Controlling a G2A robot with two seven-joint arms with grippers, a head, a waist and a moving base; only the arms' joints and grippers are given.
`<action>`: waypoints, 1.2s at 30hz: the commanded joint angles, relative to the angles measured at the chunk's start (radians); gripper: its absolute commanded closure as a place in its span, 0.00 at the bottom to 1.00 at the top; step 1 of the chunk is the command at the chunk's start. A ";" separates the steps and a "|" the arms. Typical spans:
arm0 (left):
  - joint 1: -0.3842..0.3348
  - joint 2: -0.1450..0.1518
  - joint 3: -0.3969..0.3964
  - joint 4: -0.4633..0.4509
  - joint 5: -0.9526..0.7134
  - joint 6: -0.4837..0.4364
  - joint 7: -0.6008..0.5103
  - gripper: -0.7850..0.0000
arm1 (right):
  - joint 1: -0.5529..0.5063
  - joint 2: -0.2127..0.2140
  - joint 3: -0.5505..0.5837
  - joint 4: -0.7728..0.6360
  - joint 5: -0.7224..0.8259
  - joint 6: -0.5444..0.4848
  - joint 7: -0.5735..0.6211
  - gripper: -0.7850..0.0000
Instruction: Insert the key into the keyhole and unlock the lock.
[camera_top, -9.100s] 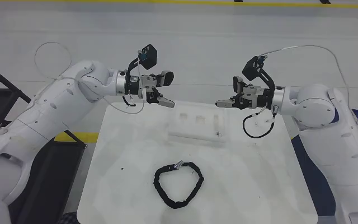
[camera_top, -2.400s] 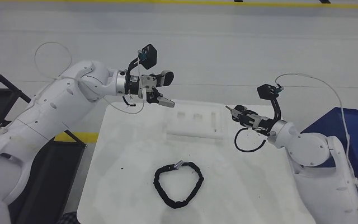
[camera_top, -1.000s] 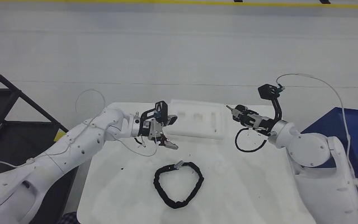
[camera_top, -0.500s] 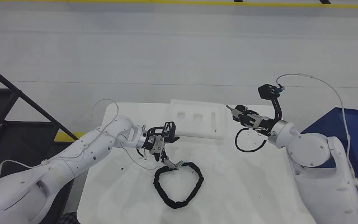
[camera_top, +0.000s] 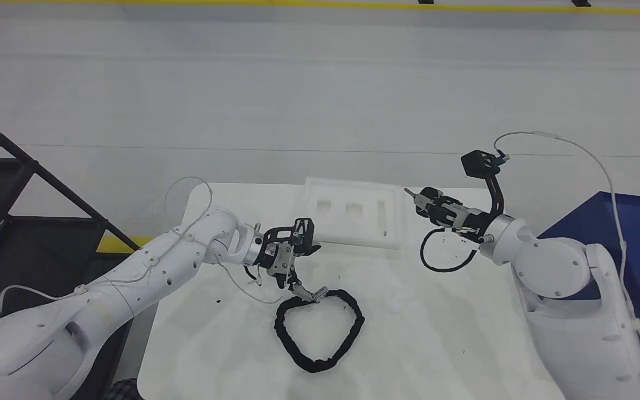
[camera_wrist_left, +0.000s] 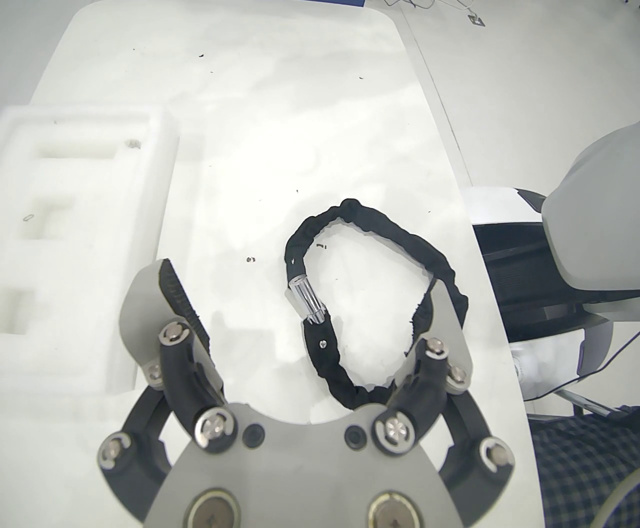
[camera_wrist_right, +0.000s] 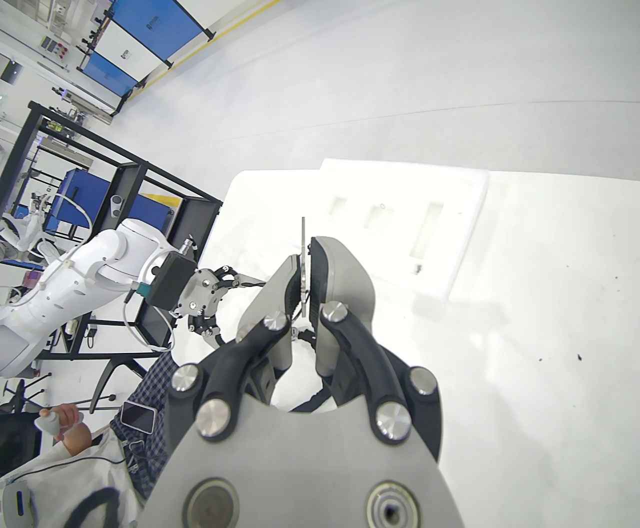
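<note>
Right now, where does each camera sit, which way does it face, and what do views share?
Top view: above the arms, looking down at the table; both arms, chain lock and foam tray show.
Left wrist view: behind the open left claw, facing down onto the lock's silver cylinder.
Right wrist view: behind the right claw, shut on the key, facing across the table toward the left arm.
Shared: all three show the foam tray; top and left wrist both show the chain lock.

Counted:
- chain lock (camera_top: 320, 330): one, with one silver cylinder (camera_wrist_left: 307, 302)
- key (camera_wrist_right: 303, 227): one
- foam tray (camera_top: 330, 185): one, with three recesses (camera_wrist_right: 429, 227)
- table (camera_top: 450, 330): one
- grippers: two, left gripper (camera_wrist_left: 302, 290) and right gripper (camera_wrist_right: 304, 252)
</note>
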 joint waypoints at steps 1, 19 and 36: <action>0.028 0.007 -0.026 0.005 -0.038 0.050 0.041 0.00 | 0.000 0.000 0.000 0.000 0.000 0.000 0.000 1.00; 0.418 0.093 -0.119 -0.155 0.207 0.498 0.368 0.00 | 0.000 0.000 0.000 0.000 0.000 0.000 0.000 1.00; 0.436 0.024 -0.135 -0.051 0.309 0.475 0.329 0.09 | 0.000 0.000 0.000 0.000 0.000 0.000 0.000 1.00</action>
